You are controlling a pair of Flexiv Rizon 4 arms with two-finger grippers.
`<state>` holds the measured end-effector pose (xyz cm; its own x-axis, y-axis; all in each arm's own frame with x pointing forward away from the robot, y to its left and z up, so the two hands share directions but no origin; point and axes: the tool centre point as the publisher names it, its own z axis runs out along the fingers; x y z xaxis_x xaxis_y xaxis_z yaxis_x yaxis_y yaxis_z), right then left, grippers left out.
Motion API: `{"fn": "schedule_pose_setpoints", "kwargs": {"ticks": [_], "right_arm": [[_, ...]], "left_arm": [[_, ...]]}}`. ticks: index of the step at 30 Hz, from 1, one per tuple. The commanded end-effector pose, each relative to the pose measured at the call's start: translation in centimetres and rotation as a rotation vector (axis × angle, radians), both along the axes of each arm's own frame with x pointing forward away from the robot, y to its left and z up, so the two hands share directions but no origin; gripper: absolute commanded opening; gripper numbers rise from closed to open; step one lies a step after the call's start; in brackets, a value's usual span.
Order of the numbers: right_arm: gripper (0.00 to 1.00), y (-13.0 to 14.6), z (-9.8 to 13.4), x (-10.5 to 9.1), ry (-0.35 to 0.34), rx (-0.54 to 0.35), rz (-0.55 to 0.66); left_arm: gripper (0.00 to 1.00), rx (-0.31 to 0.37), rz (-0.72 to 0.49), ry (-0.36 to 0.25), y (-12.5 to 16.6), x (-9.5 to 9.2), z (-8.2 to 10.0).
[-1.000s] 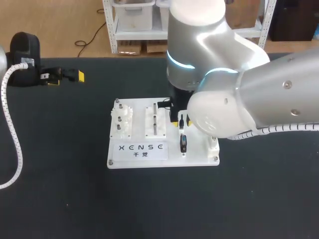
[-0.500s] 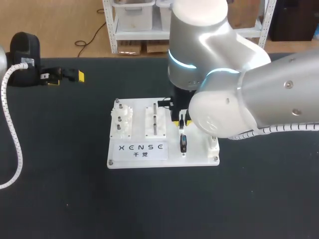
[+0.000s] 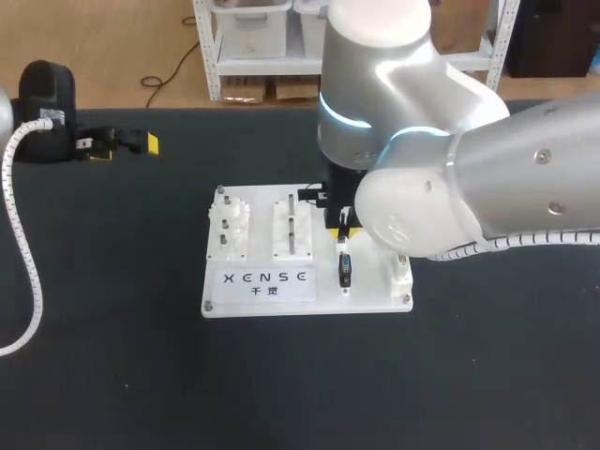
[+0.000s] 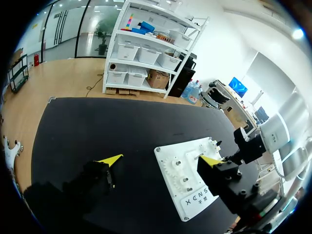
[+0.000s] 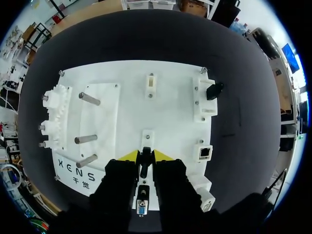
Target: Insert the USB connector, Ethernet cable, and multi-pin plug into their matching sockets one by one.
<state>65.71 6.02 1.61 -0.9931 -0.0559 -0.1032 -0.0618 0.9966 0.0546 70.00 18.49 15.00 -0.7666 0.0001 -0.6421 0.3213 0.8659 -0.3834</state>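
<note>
White board [image 3: 375, 298] mid black table [image 3: 112, 356], head view. Right arm [image 3: 450, 187] has crept slightly toward 3 o'clock over last second. Right gripper [image 3: 343, 232] low over board's 3 o'clock half: just closing on plug to pick it up, insertion not done. Left gripper [image 3: 124, 148] at table's 10 o'clock.

Left wrist view: left gripper spread wide, empty.

Right wrist view: right gripper pinches black plug [image 5: 145, 160], likely USB connector, nose at small white block [image 5: 146, 138]. Steel pegs [image 5: 90, 99] at 9 o'clock well apart. Ethernet socket [image 5: 204, 152] near at 3 o'clock. Board's edges well inside table's, so room to swing.
</note>
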Motion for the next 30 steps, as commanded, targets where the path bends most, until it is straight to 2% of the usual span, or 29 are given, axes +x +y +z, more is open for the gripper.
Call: {"fn": "schedule_pose_setpoints", "kwargs": {"ticks": [1,12,23,30], "right_arm": [[0.01,0.1,0.0,0.1,0.000,0.008,0.002],[0.00,0.2,0.6,0.3,-0.016,0.010,0.016],[0.00,0.3,1.5,0.6,-0.035,-0.028,0.044],[0.00,-0.2,2.6,0.7,-0.048,-0.025,0.047]], "left_arm": [[1.00,0.000,0.000,0.000,0.0,0.0,0.0],[1.00,0.000,0.000,0.000,0.0,0.0,0.0],[1.00,0.000,0.000,0.000,0.0,0.0,0.0],[1.00,0.000,0.000,0.000,0.0,0.0,0.0]]}}
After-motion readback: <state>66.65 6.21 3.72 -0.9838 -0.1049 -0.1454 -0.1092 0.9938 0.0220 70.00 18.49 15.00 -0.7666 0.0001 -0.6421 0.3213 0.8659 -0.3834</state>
